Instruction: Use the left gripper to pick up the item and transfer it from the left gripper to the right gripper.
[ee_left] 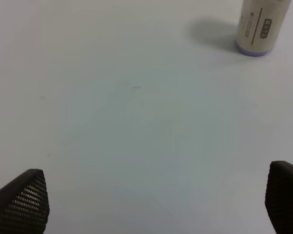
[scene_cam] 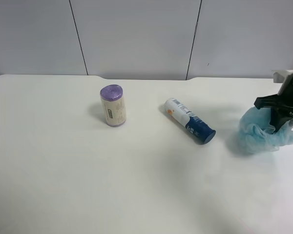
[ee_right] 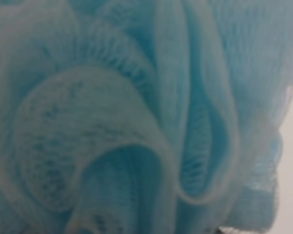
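The light blue mesh bath pouf (scene_cam: pixel 256 134) is at the right edge of the exterior high view, low over the white table (scene_cam: pixel 136 185). The black right gripper (scene_cam: pixel 278 114) comes in from the right edge and its jaws are buried in the pouf's top, shut on it. In the right wrist view the pouf's ruffles (ee_right: pixel 136 117) fill the frame and hide the jaws. The left gripper (ee_left: pixel 155 195) is open and empty over bare table; only its two black fingertips (ee_left: pixel 24 197) show. The left arm is out of the exterior high view.
A purple-topped cylinder roll (scene_cam: pixel 112 106) stands upright left of centre; it also shows in the left wrist view (ee_left: pixel 261 27). A white-and-navy tube (scene_cam: pixel 189 120) lies on its side between the roll and the pouf. A grey panelled wall runs behind the table.
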